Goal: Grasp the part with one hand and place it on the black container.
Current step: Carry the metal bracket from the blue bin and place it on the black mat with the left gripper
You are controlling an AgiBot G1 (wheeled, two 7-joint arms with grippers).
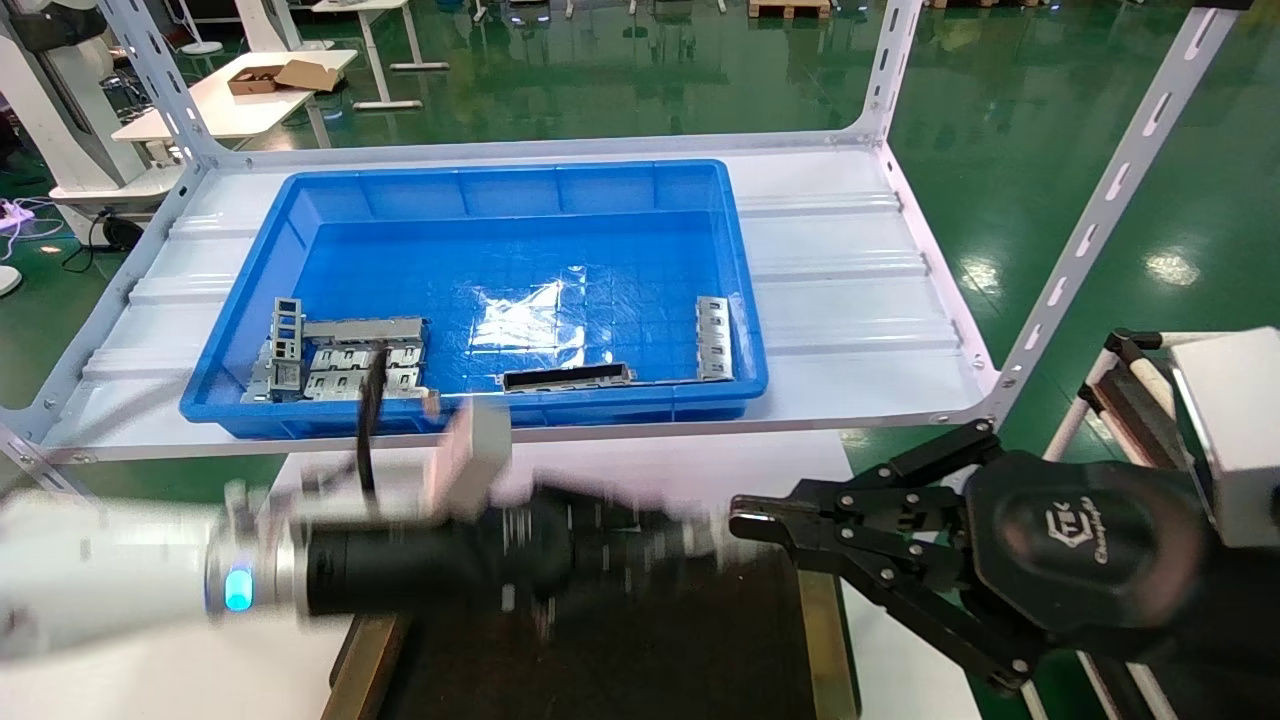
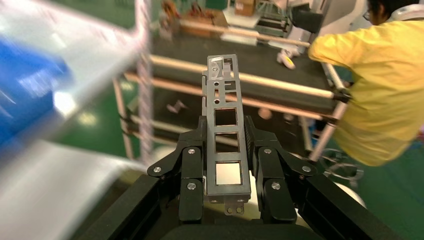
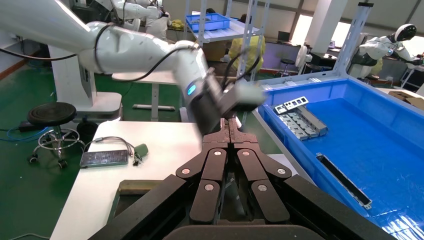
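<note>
The left tool [image 2: 225, 165] is clamped on the part [image 2: 225, 145], its pads pressing the two long edges near the lower end, so most of the channel sticks out beyond the fingertips. In the head view that arm lies across the lower left and centre of the frame, over the black container [image 1: 600, 660], whose dark floor and brass rim fill the bottom centre. The part itself is lost in blur there.

Judging from this, the carry is nearly over and the placing is what remains. To do it well, the arm should slow, bring the long overhanging end down level with the tray floor, and let go only once the channel lies flat, so that it does not tip or skid off the rim. The grip is low on the part, so a sudden stop could swing the free end.

The right tool [image 1: 745, 525] hovers at the lower right of the head view, fingers pressed together and empty, close to the left arm's tip; keeping clear of it matters.

White lettering on the right arm's black housing looks like "CTEK", with a smaller line beneath that cannot be read.

The blue bin [image 1: 480, 290] sits in the upper centre on the surface [image 1: 850, 300], with other metal pieces inside.
</note>
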